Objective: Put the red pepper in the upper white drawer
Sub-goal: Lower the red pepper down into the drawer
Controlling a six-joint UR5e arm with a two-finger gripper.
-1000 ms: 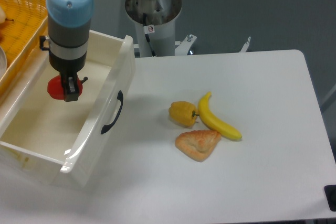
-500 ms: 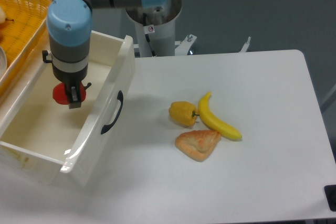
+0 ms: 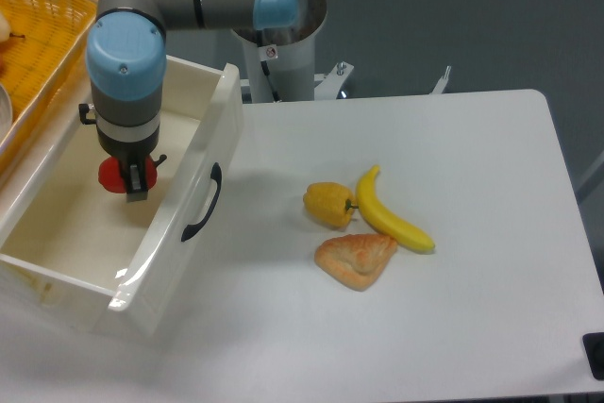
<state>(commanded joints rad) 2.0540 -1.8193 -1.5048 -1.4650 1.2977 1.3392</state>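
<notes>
Inside the drawer [image 3: 57, 233], over its right half and close to the wall that carries the black handle [image 3: 202, 203], the gripper [image 3: 137, 186] hangs pointing down at a slight tilt with the pepper [image 3: 110, 174] pinched between its fingers. The red fruit shows just to the left of the dark fingers, below the wrist, so tool and load share one slightly tilted line. Whether the pepper already touches the cream floor cannot be told from this view. The relation that matters next is simply up and down: the pepper sits within the drawer's walls with floor beneath it, so I judge a release, perhaps after a short descent, would leave it where the task wants it. With the right wall so close, the fruit might roll against it once freed. Counting: one arm, one gripper, one red pepper, one white drawer with one handle. On the table [image 3: 491, 158] to the right, well apart from the drawer, lie one yellow pepper [image 3: 328, 204], one banana [image 3: 392, 215] and one pastry [image 3: 356, 260], clustered together. One wicker basket [image 3: 38, 35] stands behind the drawer at upper left.
</notes>
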